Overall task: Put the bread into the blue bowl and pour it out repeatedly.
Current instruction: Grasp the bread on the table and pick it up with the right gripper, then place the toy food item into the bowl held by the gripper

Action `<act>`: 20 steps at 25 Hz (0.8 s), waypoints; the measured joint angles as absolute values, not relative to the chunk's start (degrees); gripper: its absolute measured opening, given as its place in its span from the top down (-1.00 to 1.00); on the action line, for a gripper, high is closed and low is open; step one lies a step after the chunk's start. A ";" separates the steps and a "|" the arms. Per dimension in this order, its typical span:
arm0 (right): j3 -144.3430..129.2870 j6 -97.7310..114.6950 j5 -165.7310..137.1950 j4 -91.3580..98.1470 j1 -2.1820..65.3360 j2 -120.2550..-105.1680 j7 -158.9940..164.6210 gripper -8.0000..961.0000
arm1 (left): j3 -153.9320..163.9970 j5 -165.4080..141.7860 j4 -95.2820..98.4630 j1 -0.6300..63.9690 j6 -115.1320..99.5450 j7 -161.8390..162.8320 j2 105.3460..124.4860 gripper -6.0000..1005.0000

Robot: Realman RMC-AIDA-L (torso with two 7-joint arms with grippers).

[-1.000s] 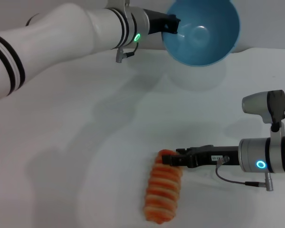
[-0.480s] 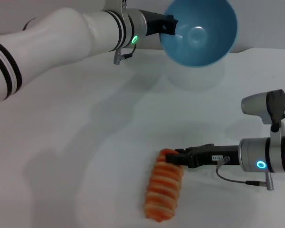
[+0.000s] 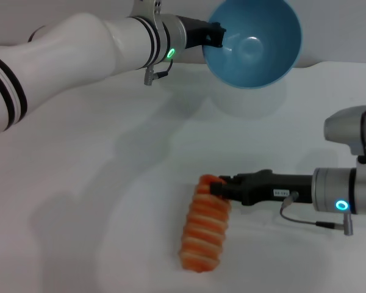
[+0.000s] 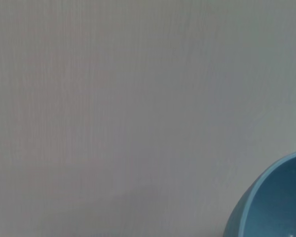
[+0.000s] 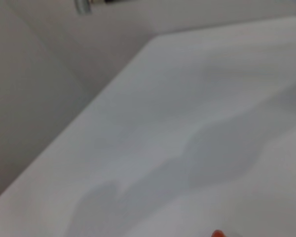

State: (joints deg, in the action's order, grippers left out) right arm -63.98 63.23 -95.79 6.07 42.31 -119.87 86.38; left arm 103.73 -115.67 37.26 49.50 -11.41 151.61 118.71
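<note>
Blue bowl [image 3: 253, 43] hangs tipped and empty, rim clamped by the left gripper [image 3: 216, 35], while the right gripper [image 3: 215, 188] lifts the bread [image 3: 202, 231] just off the table [image 3: 97, 201], ready to reload.

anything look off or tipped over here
The blue bowl is held in the air by the left gripper, tipped on its side and empty. The bread is being lifted just off the table, its far end at the right gripper.
</note>
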 joint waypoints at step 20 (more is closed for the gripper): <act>-61.12 74.34 -95.93 46.59 24.15 -118.84 83.98 0.62 | 104.05 -116.10 34.98 50.17 -13.04 151.04 118.50 0.99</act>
